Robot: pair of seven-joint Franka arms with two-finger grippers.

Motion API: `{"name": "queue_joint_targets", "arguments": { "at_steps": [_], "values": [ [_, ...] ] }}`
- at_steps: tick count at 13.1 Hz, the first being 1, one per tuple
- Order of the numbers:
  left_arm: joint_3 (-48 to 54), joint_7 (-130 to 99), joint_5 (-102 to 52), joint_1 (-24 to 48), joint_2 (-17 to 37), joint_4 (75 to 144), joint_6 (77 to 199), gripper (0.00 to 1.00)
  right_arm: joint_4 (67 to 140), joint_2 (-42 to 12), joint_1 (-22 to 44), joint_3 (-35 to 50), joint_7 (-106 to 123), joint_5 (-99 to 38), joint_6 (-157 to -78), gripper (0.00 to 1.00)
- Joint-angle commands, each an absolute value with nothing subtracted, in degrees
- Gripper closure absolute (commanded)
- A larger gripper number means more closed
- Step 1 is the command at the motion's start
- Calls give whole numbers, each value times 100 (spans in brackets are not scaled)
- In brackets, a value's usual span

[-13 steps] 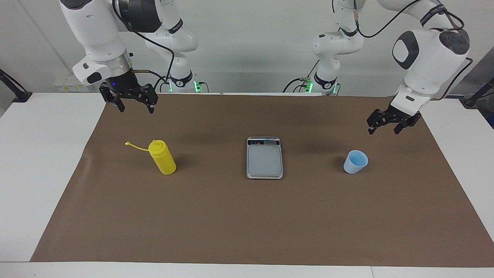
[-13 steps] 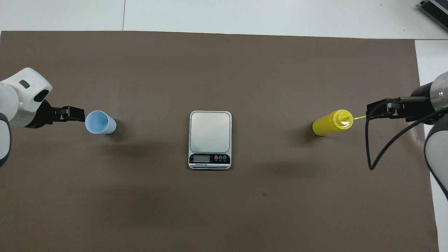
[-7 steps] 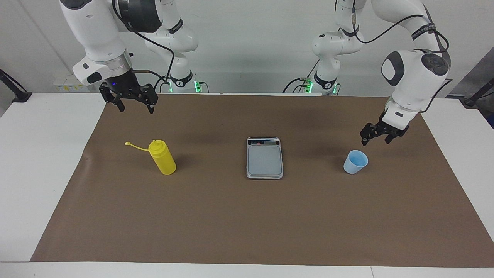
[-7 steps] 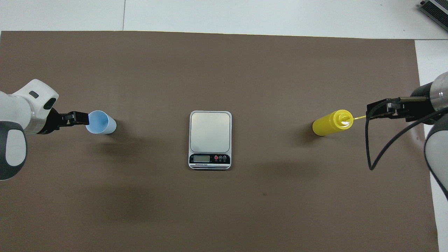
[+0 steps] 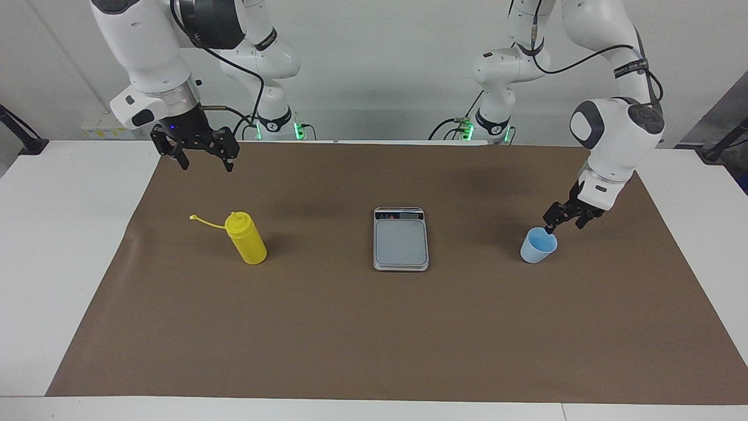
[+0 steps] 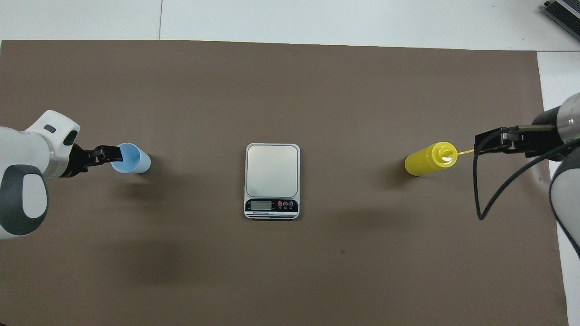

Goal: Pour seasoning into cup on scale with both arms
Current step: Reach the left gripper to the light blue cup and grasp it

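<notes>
The white desk (image 5: 64, 245) under the brown paper mat (image 5: 374, 327) looks as it did a second ago. The left arm has swung lower; its black left gripper (image 5: 562, 222), jaws wide, now hangs at the rim of the small light blue tapered plastic cup (image 5: 537, 246), which stands toward that arm's end. The right gripper (image 5: 201, 159), jaws wide, has not moved, raised over the mat. The flat silver-grey scale (image 5: 401, 238) lies mid-mat, well apart from the cup and from the upright bright yellow squeeze bottle (image 5: 247, 238) toward the right arm's end. Bare mat surrounds all three.
</notes>
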State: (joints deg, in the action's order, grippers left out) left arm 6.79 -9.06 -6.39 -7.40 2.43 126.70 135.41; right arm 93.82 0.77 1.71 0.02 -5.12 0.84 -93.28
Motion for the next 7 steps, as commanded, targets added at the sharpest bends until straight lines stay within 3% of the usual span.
{"name": "queue_joint_targets", "arguments": {
  "at_steps": [1,5,6,7],
  "values": [
    [712,-1028,-773,-721,430,12814,13930,0,9536,202,97,26,-422,-9,-9439,0],
    [712,-1037,-773,-703,597,12867,14176,0,9536,202,97,26,-422,-9,-9431,0],
    [712,-1037,-773,-703,624,12867,14212,9,9536,202,97,26,-413,-9,-9439,0],
    [712,-1028,-773,-694,633,12867,14212,28,9536,202,97,26,-422,-9,-9431,0]
  ]
}}
